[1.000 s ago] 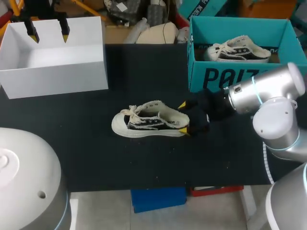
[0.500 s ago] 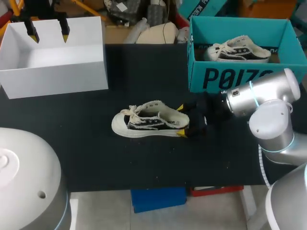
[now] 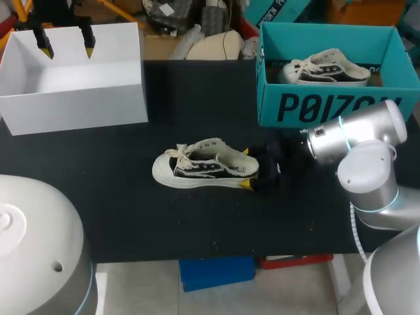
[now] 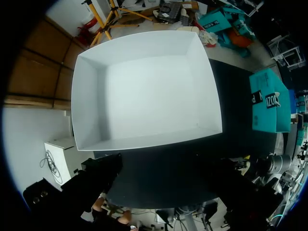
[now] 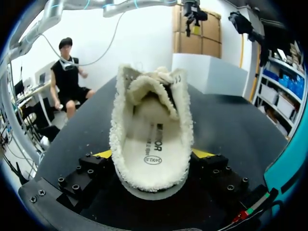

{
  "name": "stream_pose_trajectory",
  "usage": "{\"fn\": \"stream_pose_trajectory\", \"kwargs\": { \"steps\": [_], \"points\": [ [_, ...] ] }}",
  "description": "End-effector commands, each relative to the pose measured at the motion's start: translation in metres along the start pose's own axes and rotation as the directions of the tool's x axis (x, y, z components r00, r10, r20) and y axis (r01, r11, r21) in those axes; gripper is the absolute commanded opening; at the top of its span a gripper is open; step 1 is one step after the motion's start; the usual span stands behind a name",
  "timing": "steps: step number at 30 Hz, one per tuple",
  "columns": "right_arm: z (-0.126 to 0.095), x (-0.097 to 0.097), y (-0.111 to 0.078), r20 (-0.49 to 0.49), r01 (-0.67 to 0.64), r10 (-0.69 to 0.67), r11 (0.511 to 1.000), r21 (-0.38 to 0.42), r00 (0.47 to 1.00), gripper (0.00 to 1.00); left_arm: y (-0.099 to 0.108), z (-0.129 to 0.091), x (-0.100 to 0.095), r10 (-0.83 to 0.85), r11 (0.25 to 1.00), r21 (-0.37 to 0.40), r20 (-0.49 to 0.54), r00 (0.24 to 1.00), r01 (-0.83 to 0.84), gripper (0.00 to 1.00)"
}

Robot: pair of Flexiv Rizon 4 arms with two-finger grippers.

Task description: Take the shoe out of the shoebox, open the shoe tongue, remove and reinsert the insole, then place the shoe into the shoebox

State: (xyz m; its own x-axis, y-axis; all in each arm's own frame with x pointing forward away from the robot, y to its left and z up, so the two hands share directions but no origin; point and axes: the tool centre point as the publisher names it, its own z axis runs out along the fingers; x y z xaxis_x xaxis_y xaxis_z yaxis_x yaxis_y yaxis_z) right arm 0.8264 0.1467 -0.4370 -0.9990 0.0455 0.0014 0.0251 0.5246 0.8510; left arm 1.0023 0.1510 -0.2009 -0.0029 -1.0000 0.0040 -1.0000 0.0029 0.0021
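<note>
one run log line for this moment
shoe on table, out of shoebox | right end effector at shoe heel | left end effector open above white box

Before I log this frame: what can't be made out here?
Right wrist view: the front of the insole, hidden under the fleecy tongue of the shoe.
Head view: the front right corner of the teal shoebox, covered by the right arm.
Left wrist view: the yellow tips of the left gripper, lost in the dark near the rim.

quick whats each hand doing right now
left hand: open, empty, over the white box
right hand: at the heel of the shoe, grip cannot be told
</note>
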Motion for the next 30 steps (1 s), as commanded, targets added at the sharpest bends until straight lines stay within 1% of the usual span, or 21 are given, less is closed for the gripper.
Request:
{"fn": "stream_pose_trajectory", "kwargs": {
  "steps": [1, 3, 5, 6, 9, 12, 13, 15, 18, 23, 26, 27, 30],
  "points": [
    [0.004, -0.001, -0.001, 0.000, -0.001, 0.001, 1.000, 0.002, 1.000, 0.00, 0.001, -0.001, 0.001, -0.002, 1.000, -0.001, 0.002, 1.000, 0.002, 1.00],
    [0.004, -0.001, -0.001, 0.000, -0.001, 0.001, 1.000, 0.002, 1.000, 0.00, 0.001, -0.001, 0.001, -0.002, 1.000, -0.001, 0.002, 1.000, 0.002, 1.00],
    [0.004, -0.001, -0.001, 0.000, -0.001, 0.001, 1.000, 0.002, 1.000, 0.00, 0.002, -0.011, 0.009, 0.004, 0.999, 0.039, 0.022, 1.000, -0.004, 1.00],
    [0.004, -0.001, -0.001, 0.000, -0.001, 0.001, 1.000, 0.002, 1.000, 0.00, 0.004, -0.016, 0.015, 0.003, 0.998, 0.058, 0.024, 1.000, -0.004, 1.00],
    [0.004, -0.001, -0.001, 0.000, -0.001, 0.001, 1.000, 0.002, 1.000, 0.00, 0.016, -0.025, 0.036, -0.019, 0.999, 0.046, 0.007, 1.000, 0.019, 1.00],
    [0.004, -0.001, -0.001, 0.000, -0.001, 0.001, 1.000, 0.002, 1.000, 0.00, 0.031, -0.026, 0.059, -0.032, 0.998, 0.056, 0.014, 0.999, 0.031, 1.00],
    [0.004, -0.001, -0.001, 0.000, -0.001, 0.001, 1.000, 0.002, 1.000, 0.00, 0.037, -0.024, 0.068, -0.031, 0.998, 0.056, 0.016, 0.999, 0.030, 1.00],
    [0.004, -0.001, -0.001, 0.000, -0.001, 0.001, 1.000, 0.002, 1.000, 0.00, 0.045, -0.019, 0.083, -0.090, 0.993, 0.079, 0.057, 0.994, 0.085, 1.00],
    [0.004, -0.001, -0.001, 0.000, -0.001, 0.001, 1.000, 0.002, 1.000, 0.00, 0.058, -0.010, 0.104, -0.109, 0.993, 0.058, 0.076, 0.991, 0.105, 1.00],
    [0.004, -0.001, -0.001, 0.000, -0.001, 0.001, 1.000, 0.002, 1.000, 0.00, 0.085, 0.004, 0.143, -0.067, 0.997, 0.050, 0.068, 0.995, 0.064, 1.00],
    [0.004, -0.001, -0.001, 0.000, -0.001, 0.001, 1.000, 0.002, 1.000, 0.00, 0.106, 0.016, 0.165, 0.002, 1.000, 0.003, 0.065, 0.998, -0.002, 1.00],
    [0.004, -0.001, -0.001, 0.000, -0.001, 0.001, 1.000, 0.002, 1.000, 0.00, 0.111, 0.019, 0.170, 0.032, 0.999, -0.015, 0.057, 0.998, -0.031, 1.00],
    [0.004, -0.001, -0.001, 0.000, -0.001, 0.001, 1.000, 0.002, 1.000, 0.00, 0.111, 0.019, 0.170, 0.032, 0.999, -0.015, 0.057, 0.998, -0.031, 1.00]
  ]
}}
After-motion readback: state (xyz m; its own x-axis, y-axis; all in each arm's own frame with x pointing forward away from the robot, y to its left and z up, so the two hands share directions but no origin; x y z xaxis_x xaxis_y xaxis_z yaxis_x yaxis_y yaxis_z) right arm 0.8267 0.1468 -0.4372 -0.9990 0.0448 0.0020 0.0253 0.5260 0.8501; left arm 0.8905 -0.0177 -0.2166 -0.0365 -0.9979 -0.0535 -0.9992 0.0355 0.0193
